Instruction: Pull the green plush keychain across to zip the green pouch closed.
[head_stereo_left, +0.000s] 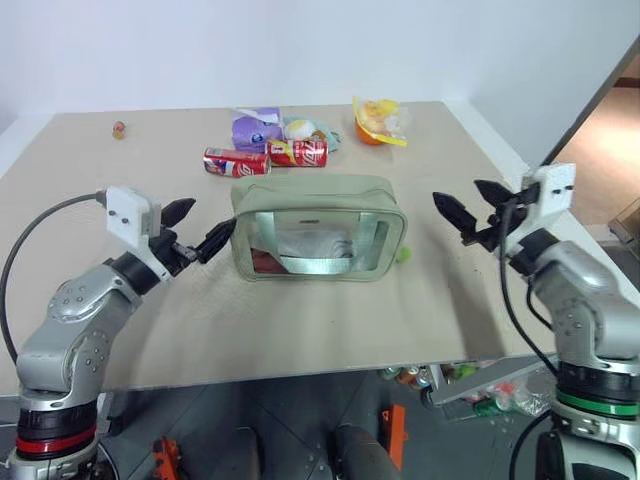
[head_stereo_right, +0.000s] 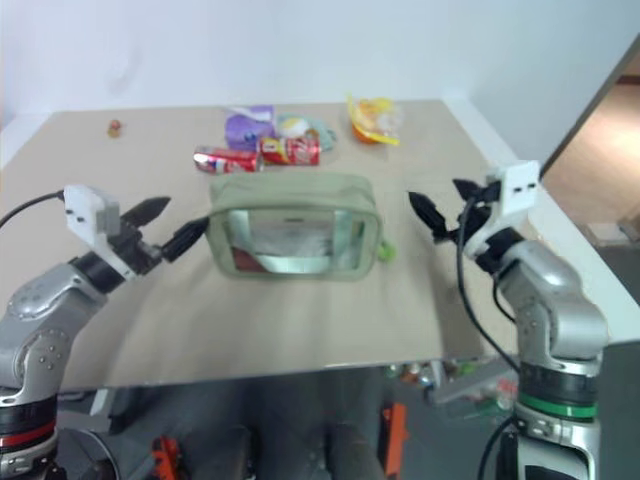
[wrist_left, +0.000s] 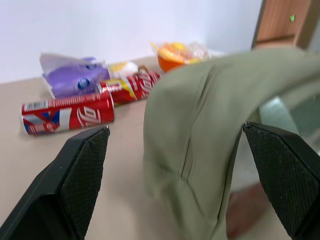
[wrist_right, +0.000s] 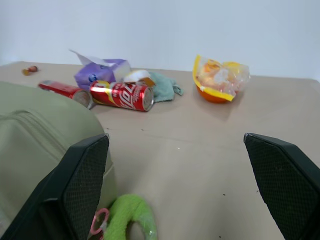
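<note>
The green pouch (head_stereo_left: 320, 228) stands in the middle of the table, its clear window facing me and its top looking zipped. The green plush keychain (head_stereo_left: 403, 254) lies on the table at the pouch's right end; the right wrist view shows the keychain (wrist_right: 132, 217) beside a small pink ring. My left gripper (head_stereo_left: 203, 225) is open just off the pouch's left end, apart from it, and the pouch's end (wrist_left: 200, 150) shows between its fingers. To the right of the pouch and keychain, my right gripper (head_stereo_left: 455, 190) hovers open and holds nothing.
Behind the pouch lie two red cans (head_stereo_left: 237, 162) (head_stereo_left: 298, 153), a purple packet (head_stereo_left: 255, 128), a pale toy on a teal cloth (head_stereo_left: 305, 130) and an orange-yellow toy in a bag (head_stereo_left: 378, 120). A small object (head_stereo_left: 119, 129) sits far left. The table's front edge (head_stereo_left: 300, 375) is close.
</note>
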